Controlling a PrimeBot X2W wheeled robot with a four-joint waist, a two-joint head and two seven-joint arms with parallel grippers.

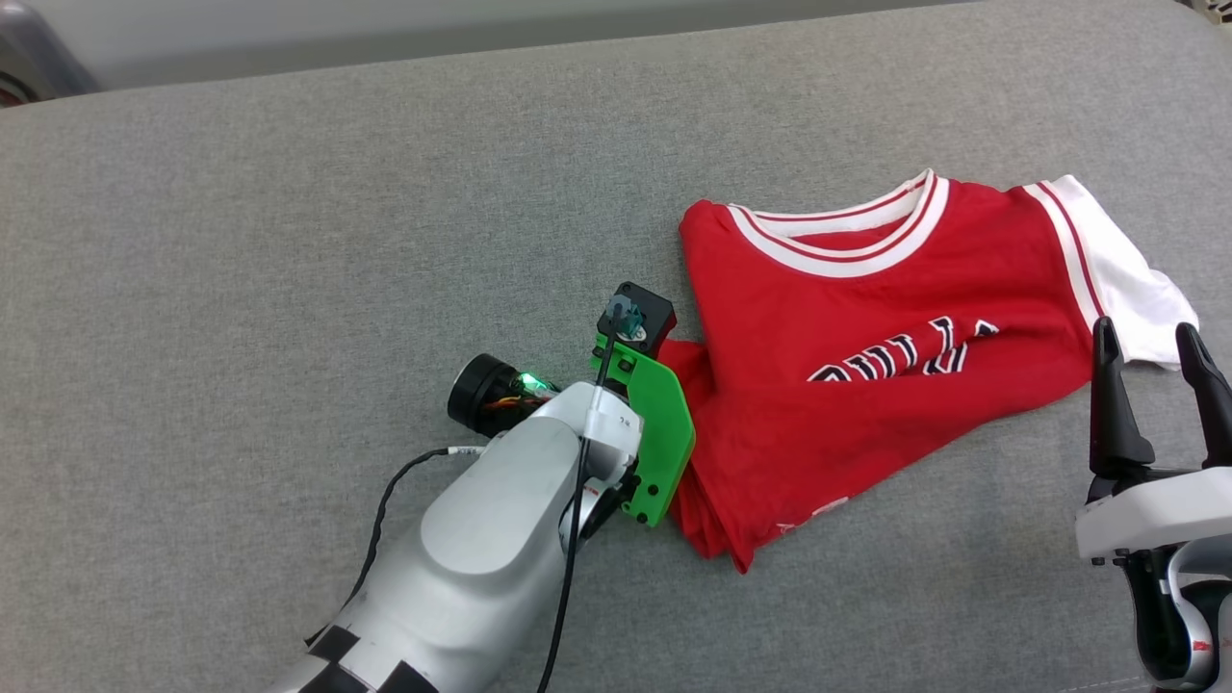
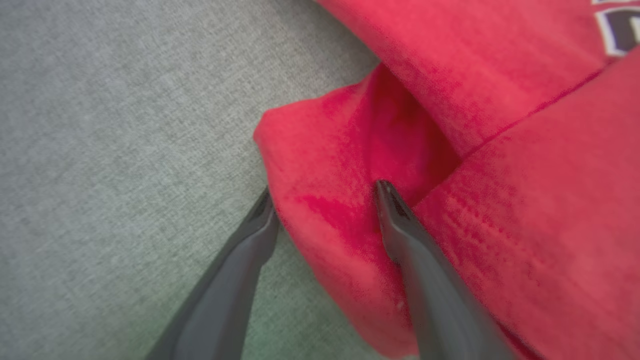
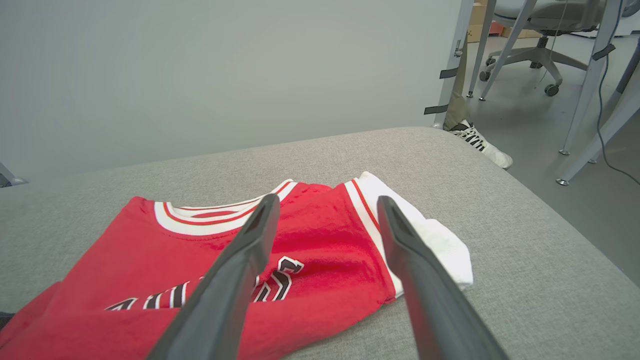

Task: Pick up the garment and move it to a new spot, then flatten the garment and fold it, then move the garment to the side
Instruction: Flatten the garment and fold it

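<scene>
While the left gripper [image 2: 324,192] is straddling a shirt [image 1: 847,289] fold, spread, the right gripper [image 1: 1147,332] is idling open. I'd be pinching deep.

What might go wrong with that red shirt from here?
1. The left jaws straddle a bunched fold of the garment; closing may catch several layers, lifting it crumpled.
2. The right jaws stand open, off the white sleeve; a one-sided lift could drag that end.
</scene>
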